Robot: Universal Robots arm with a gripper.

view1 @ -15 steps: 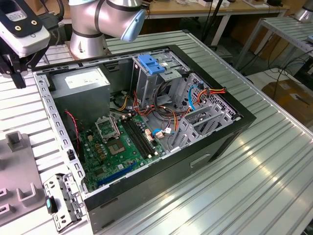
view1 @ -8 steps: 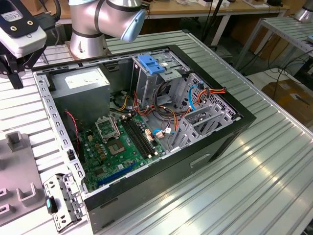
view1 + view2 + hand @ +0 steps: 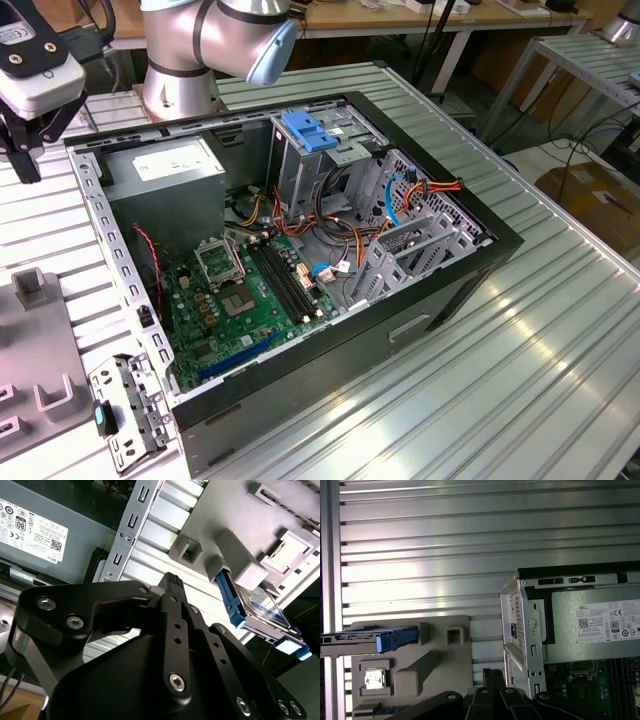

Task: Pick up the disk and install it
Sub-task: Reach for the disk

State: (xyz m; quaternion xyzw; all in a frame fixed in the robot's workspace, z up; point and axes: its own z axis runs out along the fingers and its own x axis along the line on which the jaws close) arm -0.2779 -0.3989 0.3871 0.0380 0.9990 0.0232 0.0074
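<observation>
While the gripper (image 3: 28,140) hangs over the ribbed table (image 3: 520,380) just outside the open computer case (image 3: 420,330), it carries nothing, and it is shut (its black linkage looms large in both wrist views). The disk (image 3: 262,605) is below the gripper and well apart from it, standing on edge in a grey holder (image 3: 240,565) that lies flat on the table. One blue side rail (image 3: 227,597) of the disk faces the gripper. In the first wrist view the disk (image 3: 350,639) shows edge-on, slotted into that holder (image 3: 440,650). To the gripper's other side is the case corner, where the grey power supply (image 3: 592,630) with its white sticker sits above the green motherboard (image 3: 240,300).
</observation>
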